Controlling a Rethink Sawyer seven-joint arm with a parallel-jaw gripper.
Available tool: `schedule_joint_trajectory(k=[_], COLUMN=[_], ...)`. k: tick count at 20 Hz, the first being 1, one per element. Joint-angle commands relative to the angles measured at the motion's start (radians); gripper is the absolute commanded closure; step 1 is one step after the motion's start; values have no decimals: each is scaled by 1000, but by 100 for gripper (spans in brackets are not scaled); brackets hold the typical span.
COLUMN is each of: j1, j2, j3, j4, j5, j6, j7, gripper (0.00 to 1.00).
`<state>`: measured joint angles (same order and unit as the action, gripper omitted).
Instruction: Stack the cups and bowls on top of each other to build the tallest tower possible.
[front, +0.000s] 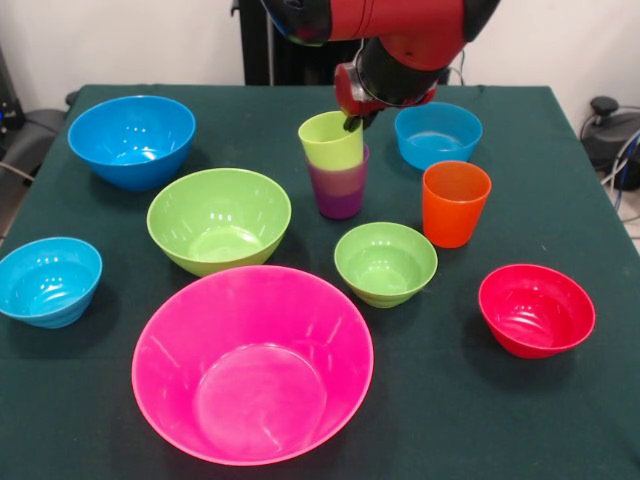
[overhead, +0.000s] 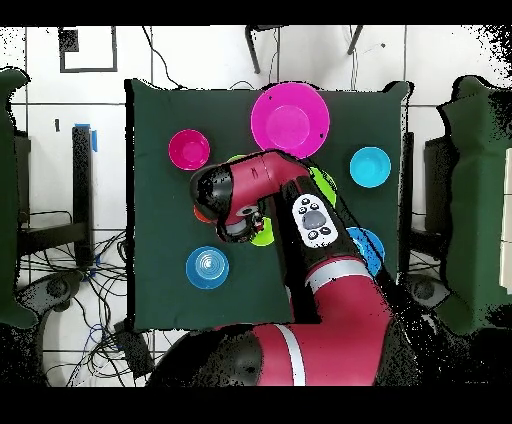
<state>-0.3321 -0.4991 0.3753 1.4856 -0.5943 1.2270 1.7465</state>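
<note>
A lime green cup (front: 328, 140) sits tilted inside the purple cup (front: 340, 190) at mid-table; this pair is the only stack. My gripper (front: 352, 122) comes down on the green cup's right rim, shut on it. The orange cup (front: 455, 203) stands alone to the right. The bowls all stand apart, upright: huge pink (front: 252, 362), large green (front: 219, 218), large blue (front: 132, 140), small green (front: 385, 262), red (front: 536, 309), and two small light-blue (front: 48, 280) (front: 437, 133). In the overhead view my arm (overhead: 260, 195) partly hides the cups.
The dark green table (front: 560, 420) ends close behind the back bowls. From overhead, the pink bowl (overhead: 288, 118), red bowl (overhead: 188, 150) and light-blue bowls (overhead: 370, 167) (overhead: 207, 267) ring the arm. Chairs and cables surround the table.
</note>
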Motion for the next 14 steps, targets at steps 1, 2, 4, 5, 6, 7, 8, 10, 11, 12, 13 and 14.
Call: schedule_joint_trajectory(k=[1,2,4,5,6,7,8,10,11,12,13,14], j1=[25,25,25,26,26,27,28,30,30,30,31,31], j2=[32,30,30,32,31,31,29,30,32,31,32,30], j3=[-13,-13,-13,-13,-14,-14,-14,-15,-15,-16,-16,-17], j4=[37,39,40,39,40,38,39,41,41,44,45,48], j5=[-89,-89,-89,-90,-91,-91,-91,-92,-91,-91,-91,-91], j6=[-103,-104,-106,-108,-109,-107,-106,-106,-108,-111,-114,-117], j7=[-47,-46,-44,-44,-44,-44,-43,-42,-41,-40,-37,-35], gripper=[100,100,100,100,100,100,100,100,100,100,100,100])
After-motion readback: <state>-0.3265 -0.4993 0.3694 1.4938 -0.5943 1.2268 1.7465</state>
